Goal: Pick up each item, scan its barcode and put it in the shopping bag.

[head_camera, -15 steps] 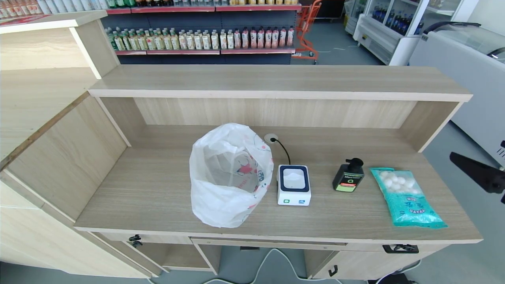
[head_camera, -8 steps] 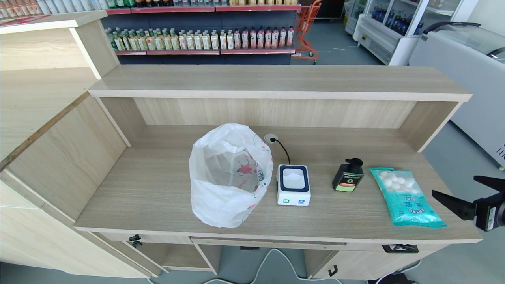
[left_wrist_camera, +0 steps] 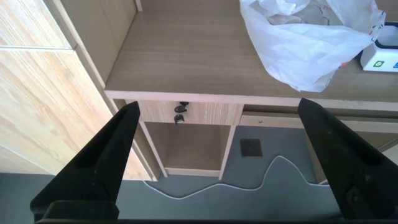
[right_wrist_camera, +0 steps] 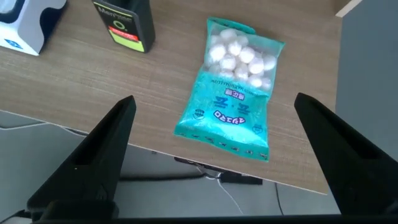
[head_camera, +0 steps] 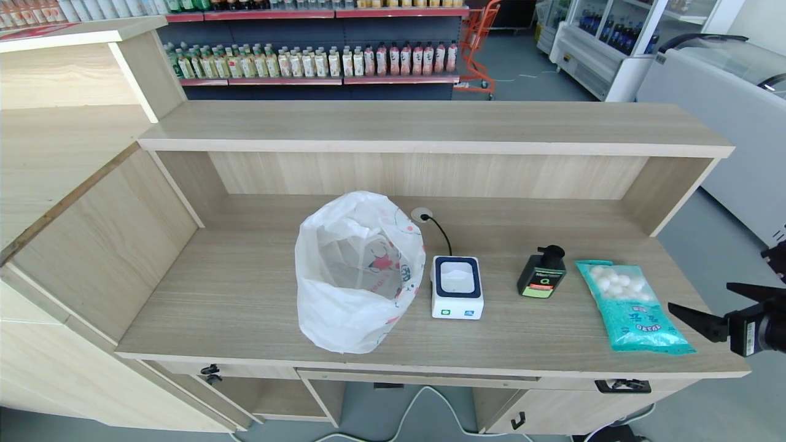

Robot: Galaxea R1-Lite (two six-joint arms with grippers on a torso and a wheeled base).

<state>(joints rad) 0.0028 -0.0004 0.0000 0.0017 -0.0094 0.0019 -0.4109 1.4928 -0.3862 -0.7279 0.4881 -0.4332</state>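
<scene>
Shopping bag: crinkled translucent plastic

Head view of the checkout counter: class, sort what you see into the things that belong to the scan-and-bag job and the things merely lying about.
Belong to the job:
shopping bag
barcode scanner
black pump bottle
teal packet of white balls

Merely about:
drink bottles on the shelves behind
orange trolley
glass-door fridge

right gripper lower and farther in than a second ago, now off the front right corner of the counter, both spread fingers showing, near the teal packet
</scene>
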